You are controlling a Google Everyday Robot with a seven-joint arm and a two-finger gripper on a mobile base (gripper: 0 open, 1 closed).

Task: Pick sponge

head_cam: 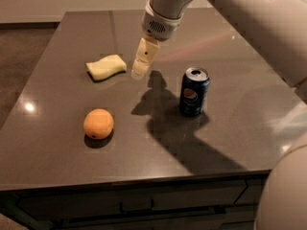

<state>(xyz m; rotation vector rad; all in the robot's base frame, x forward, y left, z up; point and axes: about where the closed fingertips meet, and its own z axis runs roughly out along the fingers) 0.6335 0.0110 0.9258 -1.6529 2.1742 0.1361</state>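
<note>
The sponge [106, 67] is a pale yellow flat block with wavy sides, lying on the dark grey table [67, 143] at the left-middle. My gripper [140, 71] hangs from the arm above the table, just right of the sponge and a little apart from it, holding nothing.
A blue Pepsi can [194, 92] stands upright right of the gripper. A round orange fruit [98, 123] lies nearer the front left. The table's front edge with drawers runs along the bottom. My arm fills the upper right.
</note>
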